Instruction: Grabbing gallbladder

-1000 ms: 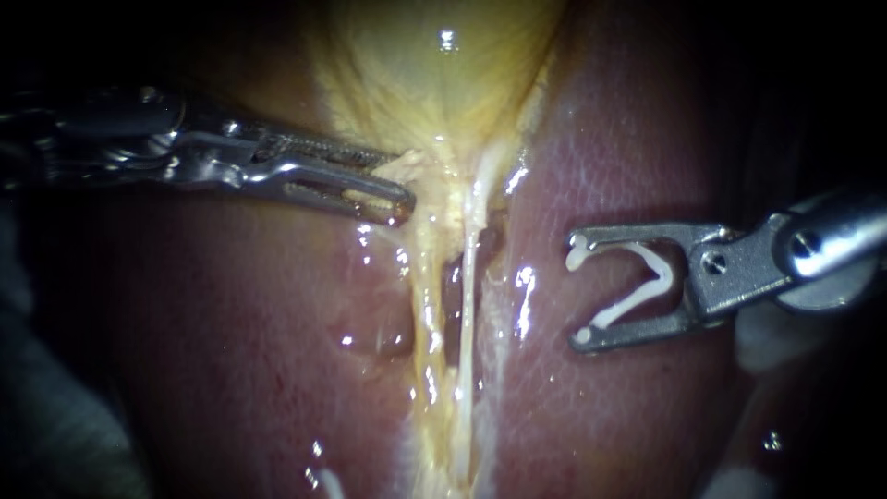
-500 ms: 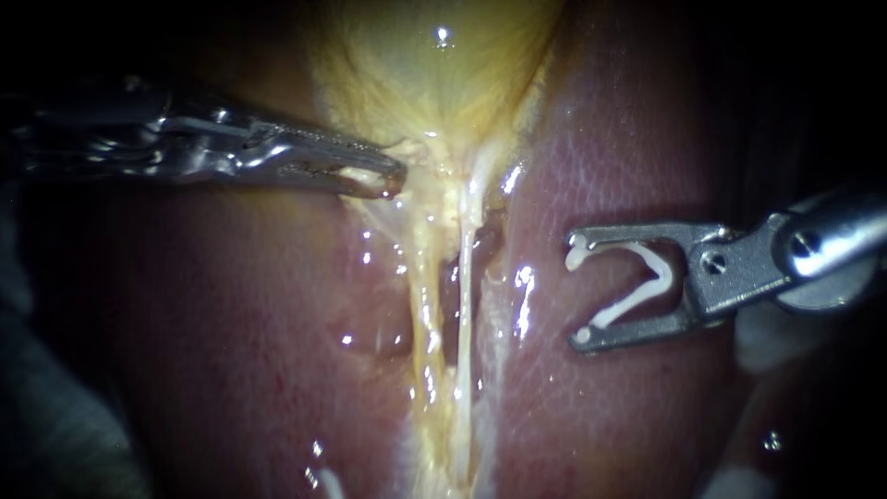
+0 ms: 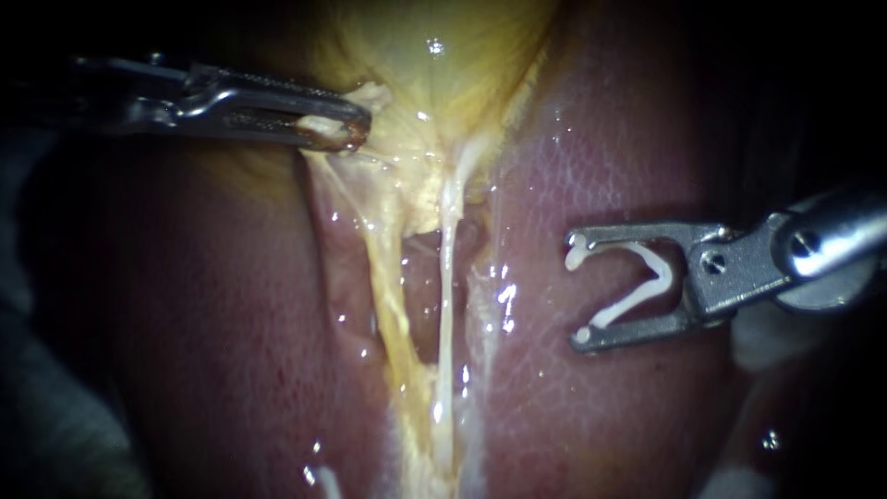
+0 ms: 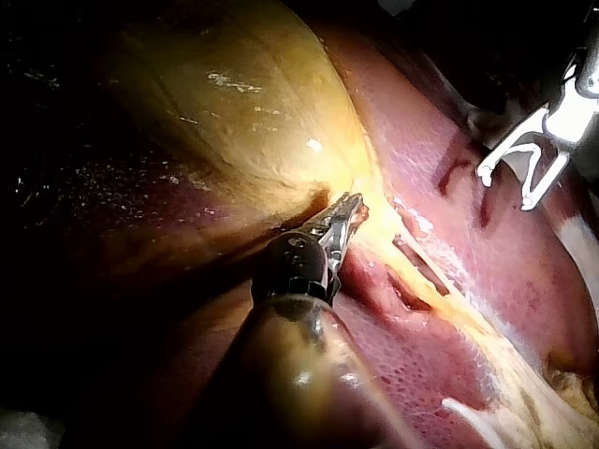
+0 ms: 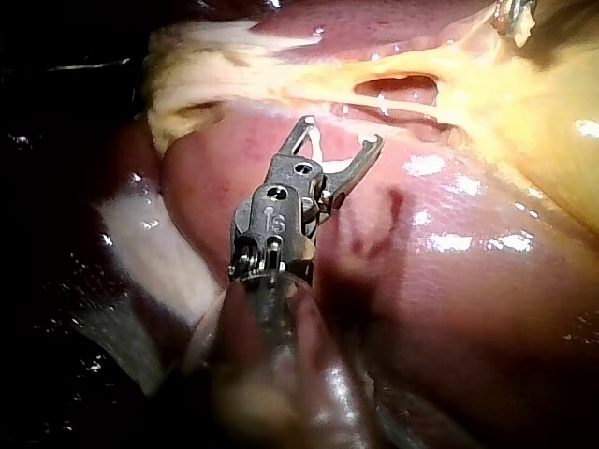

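Yellow, wet and full: gallbladder at the endoscope view's top centre, probably soft, slippery and easily torn. Held at its firmer lower edge by left instrument, pincer clenched there. Pulled taut below over liver: yellow strand, white tube. Right instrument well apart, pincer carrying a white clip.

Left wrist view: same bite at the gallbladder's edge, liver beside.

Right wrist view: nothing between the clip and the strands ahead.

- Left instrument entered from 9 o'clock, tip toward 3; jaws clamped on gallbladder edge.
- Right instrument entered from 3 o'clock; jaws wide apart, both bearing on a clip.
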You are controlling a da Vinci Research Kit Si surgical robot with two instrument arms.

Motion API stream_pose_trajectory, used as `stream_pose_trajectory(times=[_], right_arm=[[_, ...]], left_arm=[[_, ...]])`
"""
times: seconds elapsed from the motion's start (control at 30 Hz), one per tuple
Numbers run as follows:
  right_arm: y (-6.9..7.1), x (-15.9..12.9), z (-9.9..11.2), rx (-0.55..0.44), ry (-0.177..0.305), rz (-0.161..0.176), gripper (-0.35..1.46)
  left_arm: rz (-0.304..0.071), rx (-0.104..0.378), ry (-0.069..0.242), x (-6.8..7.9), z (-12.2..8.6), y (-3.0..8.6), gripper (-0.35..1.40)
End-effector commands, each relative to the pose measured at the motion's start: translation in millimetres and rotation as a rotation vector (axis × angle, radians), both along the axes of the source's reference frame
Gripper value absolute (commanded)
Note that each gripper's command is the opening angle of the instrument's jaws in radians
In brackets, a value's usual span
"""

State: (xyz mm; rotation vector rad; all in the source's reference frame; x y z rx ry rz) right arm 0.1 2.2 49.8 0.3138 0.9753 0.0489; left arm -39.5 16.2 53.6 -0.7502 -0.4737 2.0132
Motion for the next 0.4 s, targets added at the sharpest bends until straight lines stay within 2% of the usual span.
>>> stream_pose_trajectory(times=[0.03,0.4], right_arm=[[0.0,0.0,0.0,0.0,0.0,0.0,0.5],[0.0,0.0,0.0,0.0,0.0,0.0,0.5]], left_arm=[[-0.001,0.0,-0.002,0.0,0.0,0.0,-0.35],[-0.004,-0.002,0.001,0.0,0.2,-0.1,-0.35]])
